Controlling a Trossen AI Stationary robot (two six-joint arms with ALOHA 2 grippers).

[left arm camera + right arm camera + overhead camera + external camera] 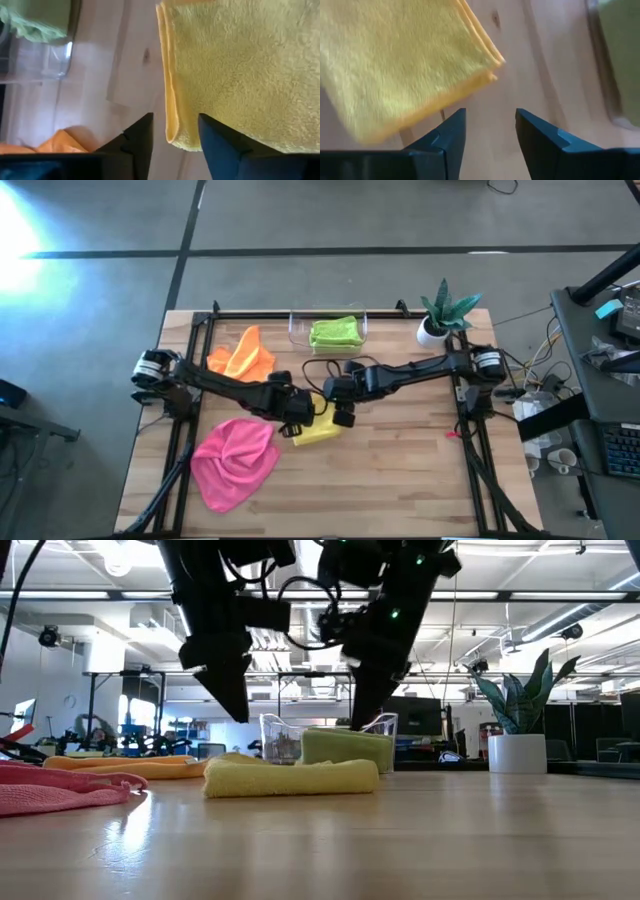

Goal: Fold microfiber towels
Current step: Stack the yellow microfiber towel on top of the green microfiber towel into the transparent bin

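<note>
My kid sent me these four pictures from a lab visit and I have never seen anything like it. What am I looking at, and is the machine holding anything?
It is a robot with two dark arms at a wooden table, each ending in a two-finger gripper. One picture looks straight down from above, one looks level across the tabletop, and the other two come from cameras on the arms' wrists, looking past their own fingers.

A folded yellow towel lies flat in the middle. The left gripper and right gripper hang just above it with fingers apart, holding nothing.

Also on the table: a crumpled pink towel at the front left, an orange towel behind it, a clear plastic bin at the back with a folded lime green towel inside, and a potted plant.
</note>
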